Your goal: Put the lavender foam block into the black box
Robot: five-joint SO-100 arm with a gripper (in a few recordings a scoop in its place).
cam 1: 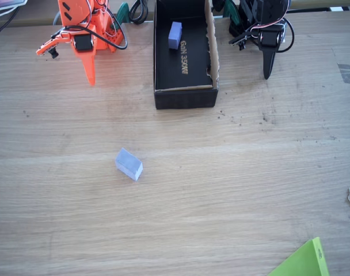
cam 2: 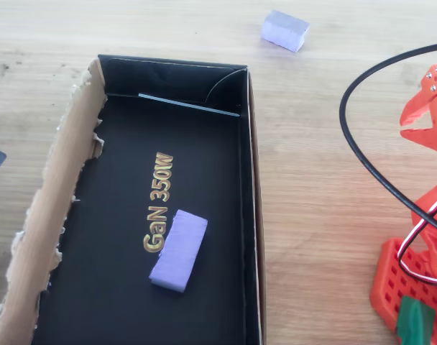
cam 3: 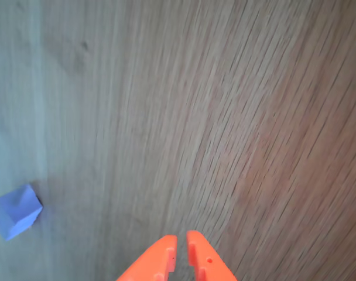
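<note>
Lavender foam block lying alone on the bare worktop, near side of the overhead view, well apart from the black box at the far middle; also seen at the far edge of the wrist view, outside the box wall, and at the lower left of the fixed view; box holding a deeper periwinkle block already, lying just beside the gold "GaN 350W" lettering; orange end effector empty, fingers drawn together with only a thin slit between them, pointing down over plain wood at the far left of the overhead view, well apart from the target; task judged barely begun, nothing grasped yet; main risk judged to be a shut tip pushing the light foam away rather than straddling it, so opening before descent matters; block sitting skewed to the worktop edges, so a poorly turned wrist could pinch a corner and let it spin out; possible confusion with the near-identical periwinkle block inside the box; low box walls and the ragged brown cardboard edge could catch the block on the way in.
</note>
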